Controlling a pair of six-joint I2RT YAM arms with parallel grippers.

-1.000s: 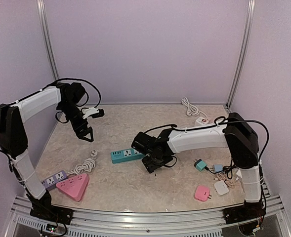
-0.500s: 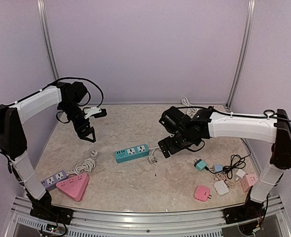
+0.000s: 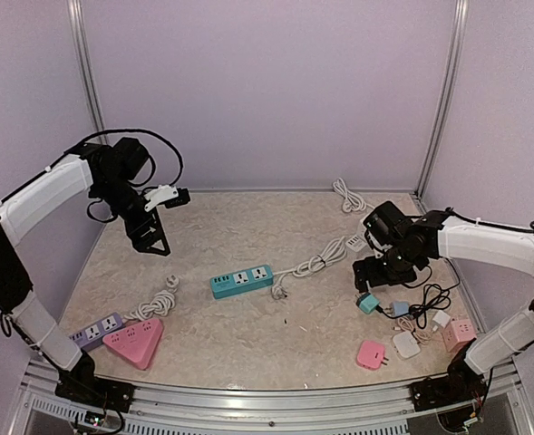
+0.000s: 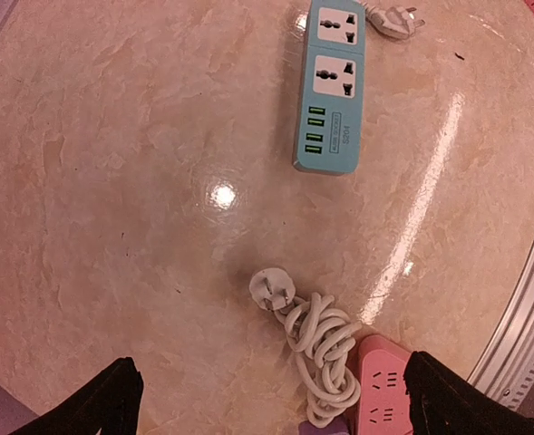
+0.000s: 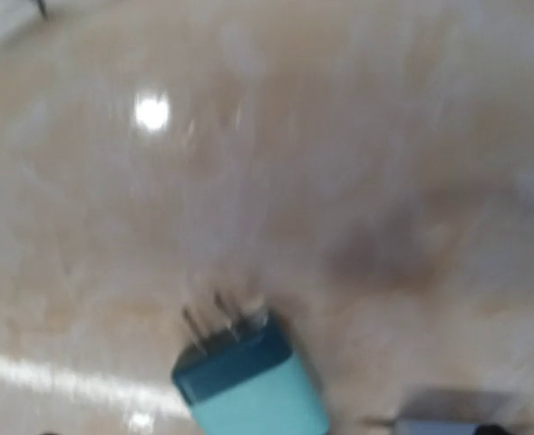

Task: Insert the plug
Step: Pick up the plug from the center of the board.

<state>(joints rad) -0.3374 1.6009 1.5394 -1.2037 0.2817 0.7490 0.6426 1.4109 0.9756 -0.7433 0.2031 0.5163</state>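
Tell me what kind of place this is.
Probably a lab robot test cell, not a home: plain lilac walls framed by aluminium posts, a marbled tabletop, and practice items strewn about, such as a teal power strip and a pink triangular strip.

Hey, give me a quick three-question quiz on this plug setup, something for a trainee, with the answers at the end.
1. True or false: the white plug is already seated in the teal power strip.
2. Which thing is nearest the right gripper? A) teal adapter B) pink triangular strip C) coiled cord
3. Fill in: the left gripper is open and holds ____.

Key: 1 false, it lies loose beside the strip. 2 A. 3 nothing.
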